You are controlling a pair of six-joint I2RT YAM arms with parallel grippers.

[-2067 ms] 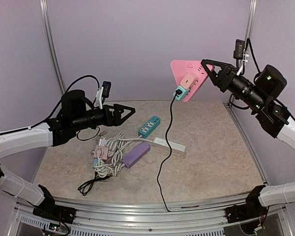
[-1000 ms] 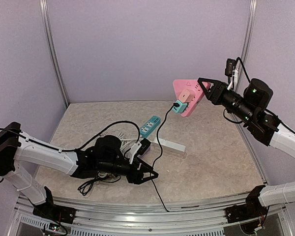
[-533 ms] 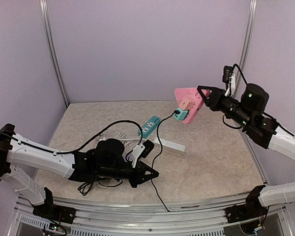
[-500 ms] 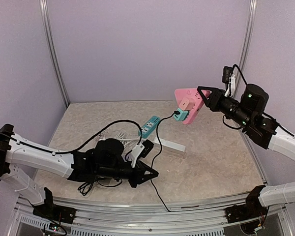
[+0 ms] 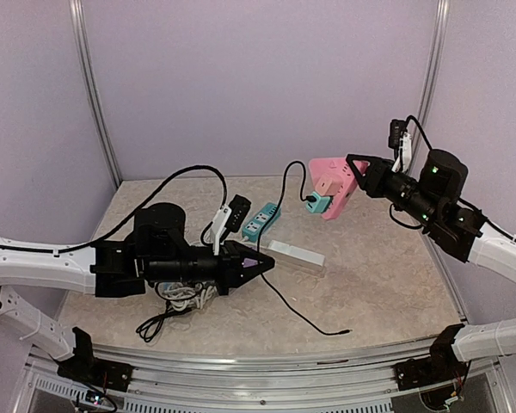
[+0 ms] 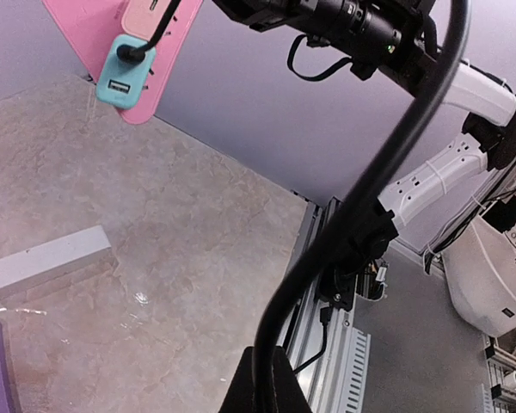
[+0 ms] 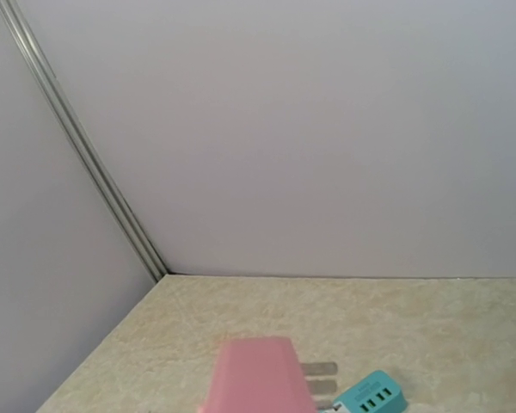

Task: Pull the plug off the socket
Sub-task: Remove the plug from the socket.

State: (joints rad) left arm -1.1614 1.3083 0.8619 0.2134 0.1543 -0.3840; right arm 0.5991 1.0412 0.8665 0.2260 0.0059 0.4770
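Cords in a white tangle (image 5: 182, 297) lie at the left of the desk (image 5: 387, 275), under the left arm. Just right of them the left tool (image 5: 262, 262) is pressed together on the black cable (image 6: 365, 202), the fingertips (image 6: 262, 387) pinching it with no gap showing. From that pinch one run of cable drops to the desk and ends loose near the front edge. The other run arcs up and to the right, over a teal power strip (image 5: 262, 221) and a white strip (image 5: 297, 255) lying flat.

That upper run ends at the plug (image 5: 308, 196), which sits in a teal adapter (image 5: 316, 203) on the face of the pink socket block (image 5: 335, 185). The block hangs in the air, well above the desk, pinched at its far edge by the right tool (image 5: 359, 172).

So the plug lies up and to the right of the left tool, well apart from it, with a slack bow of cable between. The socket face looks toward the left arm, so the plug's axis seems to point that way, and a pull leftward, away from the block, looks like the line that would free it.
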